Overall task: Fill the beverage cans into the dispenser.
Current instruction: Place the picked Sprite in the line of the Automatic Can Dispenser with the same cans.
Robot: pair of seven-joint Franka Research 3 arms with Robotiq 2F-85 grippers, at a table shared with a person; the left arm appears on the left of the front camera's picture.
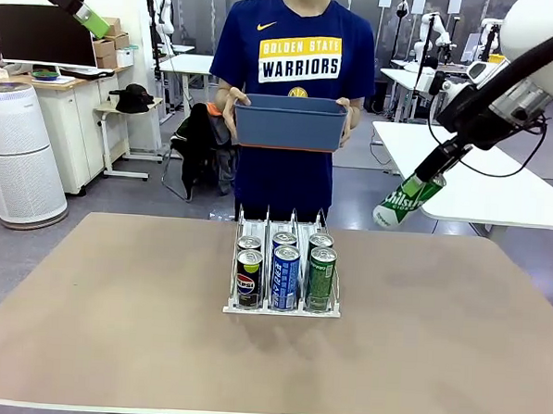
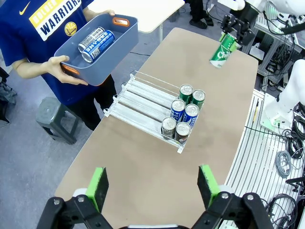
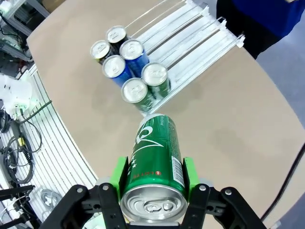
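In the front view, a green can (image 1: 405, 203) is held clamped in the right gripper (image 1: 434, 169), up and to the right of the dispenser (image 1: 281, 310) and above the far right edge of the table (image 1: 112, 328). Its long axis is tilted, with the free end pointed down toward the table's middle. Six cans (image 1: 285, 274) are stood in two rows at the dispenser's front lip, the green pair in the right lane, and the rear of each lane is left bare. A blue bin (image 1: 290, 124) is held by the person behind it. In the left wrist view, the left gripper (image 2: 155, 186) is seen wide open and empty, high above one end of the table and well apart from the dispenser; two cans (image 2: 95, 39) are seen lying in the bin. In the right wrist view, the green pads (image 3: 119, 174) are pressed on the can's sides near its silver top, and the dispenser lies beyond the can's far end, the green pair nearest. The right arm is judged the nearer, and the bare stretch behind the green pair the likely target.
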